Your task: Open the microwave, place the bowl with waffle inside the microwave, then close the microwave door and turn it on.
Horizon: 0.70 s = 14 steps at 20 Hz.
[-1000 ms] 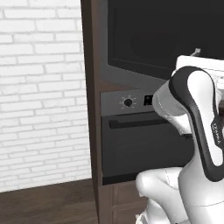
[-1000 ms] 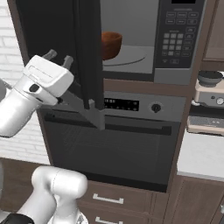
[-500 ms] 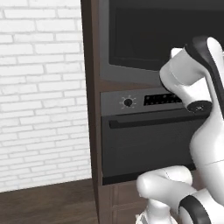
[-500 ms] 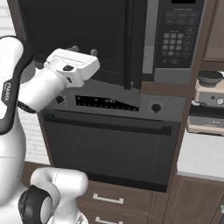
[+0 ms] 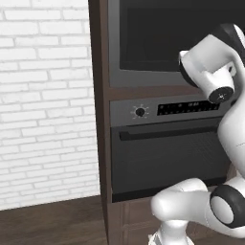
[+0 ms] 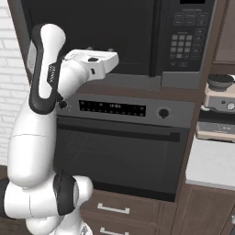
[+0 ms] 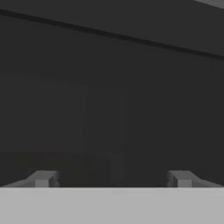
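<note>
The microwave (image 6: 183, 78) sits in the brown cabinet above the oven, and the microwave door (image 6: 114, 27) is almost shut, still slightly ajar. My gripper (image 6: 99, 47) is at the door's lower edge, pointing at the black glass. In the hand view the fingertips (image 7: 43, 178) stand far apart with nothing between them, and the dark glass of the microwave door (image 7: 109, 87) is very near. The left base view has the microwave door (image 5: 162, 33) at the top, with my white hand in front of its lower right. The bowl with waffle is hidden behind the door.
The microwave's keypad (image 6: 186, 41) is to the right of the door. Below is the oven (image 6: 124, 151) with a round knob (image 6: 163, 112) and a long handle bar (image 6: 119, 131). A coffee machine (image 6: 220, 105) stands on the counter at right. A white brick wall (image 5: 43, 95) is on the left.
The microwave door has swung from wide open to nearly shut, hiding the bowl inside. My arm followed it, and the hand moved up and right to the door's front.
</note>
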Available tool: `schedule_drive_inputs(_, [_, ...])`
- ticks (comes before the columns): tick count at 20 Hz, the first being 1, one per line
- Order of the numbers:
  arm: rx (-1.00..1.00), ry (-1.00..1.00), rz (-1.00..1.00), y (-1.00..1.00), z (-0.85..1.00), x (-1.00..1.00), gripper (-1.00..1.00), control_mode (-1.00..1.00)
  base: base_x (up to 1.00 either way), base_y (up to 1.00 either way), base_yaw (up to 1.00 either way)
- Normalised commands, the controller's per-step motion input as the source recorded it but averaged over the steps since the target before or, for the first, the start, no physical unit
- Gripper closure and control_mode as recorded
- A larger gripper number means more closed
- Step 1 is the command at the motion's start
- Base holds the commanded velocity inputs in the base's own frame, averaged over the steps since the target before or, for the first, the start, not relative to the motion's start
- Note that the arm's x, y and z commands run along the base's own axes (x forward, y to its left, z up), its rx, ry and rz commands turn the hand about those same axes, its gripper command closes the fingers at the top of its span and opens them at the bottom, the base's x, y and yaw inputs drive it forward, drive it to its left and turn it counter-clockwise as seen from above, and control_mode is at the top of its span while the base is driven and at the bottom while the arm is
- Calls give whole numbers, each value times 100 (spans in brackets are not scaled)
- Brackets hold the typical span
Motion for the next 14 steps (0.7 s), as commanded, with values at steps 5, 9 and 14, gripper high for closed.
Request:
schedule_drive_inputs(5, [0,13,2,0,0,34,-100,-100,0,0,0])
schedule_drive_inputs(9, [0,11,3,0,0,18,-100,-100,0,0,0])
schedule_drive_inputs(14, [0,2,1,0,0,0,-100,-100,0,0,0])
